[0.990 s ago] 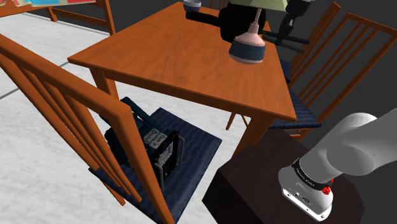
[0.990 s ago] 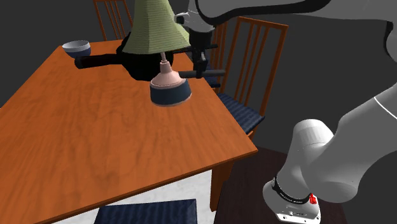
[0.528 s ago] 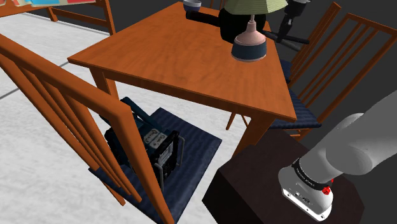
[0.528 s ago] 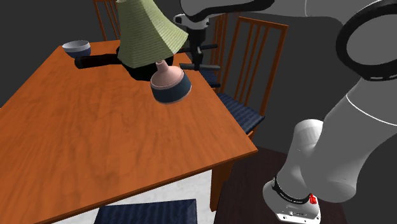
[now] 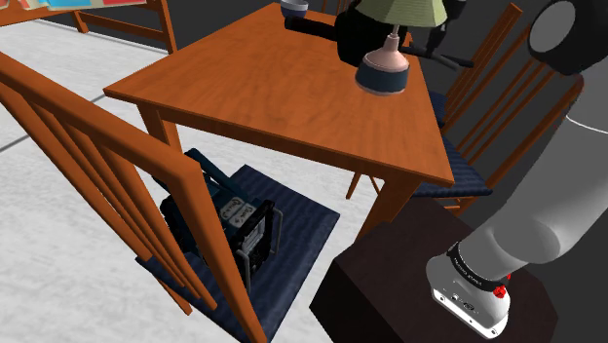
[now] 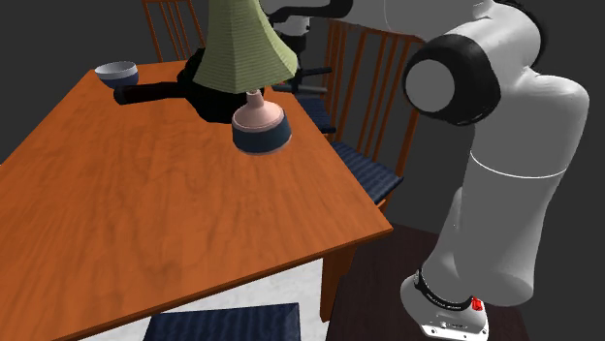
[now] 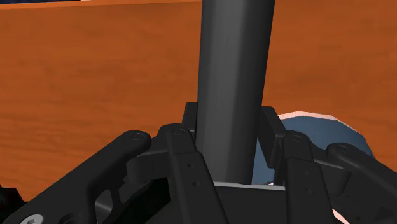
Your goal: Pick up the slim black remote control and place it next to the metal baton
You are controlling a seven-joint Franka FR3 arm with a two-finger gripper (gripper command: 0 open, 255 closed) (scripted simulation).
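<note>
Clearly we are carrying, not reaching: the claw (image 7: pixel 230 124) is clamping its two black fingers on the slim dark remote control (image 7: pixel 235 76), which is standing up between them near the far right edge of the orange wooden worktop (image 6: pixel 145 213), just behind the lamp (image 6: pixel 242 58). We are judging the pick as done and the placing as the step in hand. The next move is calling for a swing toward the worktop's right edge on the second exterior view. There a dark long shape (image 6: pixel 155 92) is lying beside the claw; we are taking it for the baton, though we cannot tell for sure. The lamp is sitting just beside the claw and crowding that path, and a chair (image 6: pixel 364 172) is hemming the right edge, while the near half of the worktop is offering open room.
</note>
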